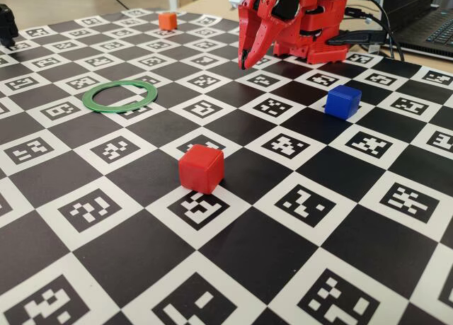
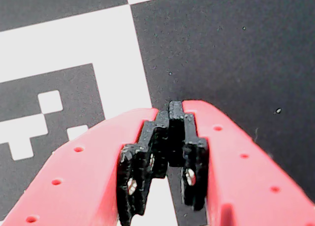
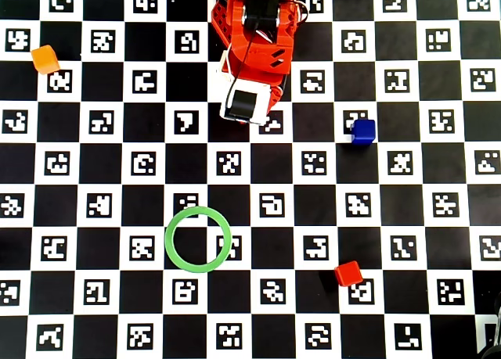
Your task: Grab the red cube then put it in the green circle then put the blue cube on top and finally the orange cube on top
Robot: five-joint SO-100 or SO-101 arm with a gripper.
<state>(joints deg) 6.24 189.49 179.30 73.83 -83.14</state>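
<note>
A red robot arm point(image 3: 254, 54) is sitting folded at the far edge of a black-and-white checkered tabletop point(image 1: 233, 254) printed with square markers, its claw point(image 1: 245, 59) pointing down at the board with nothing in it. In the wrist view the claw point(image 2: 170, 113) is showing its two black-padded fingers point(image 2: 194, 172) pressed together at the tips, closed on empty air above a dark square.

The red cube point(image 1: 202, 168) is lying nearest the fixed camera, alone on the board and well apart from the arm; in the overhead view it point(image 3: 348, 274) is sitting to the lower right. The green circle point(image 1: 119, 96) is lying flat and unoccupied, left of the claw in the fixed view and below the arm, slightly left, in the overhead view point(image 3: 169, 251). The blue cube point(image 1: 343, 101) is resting to the right in the fixed view, on the boundary of a white marker square; overhead it point(image 3: 362, 131) is lying right of the arm. The orange cube point(image 1: 167, 20) is standing at the far side of the board, in the upper left corner of the overhead view point(image 3: 45, 59), well apart from everything else.
</note>
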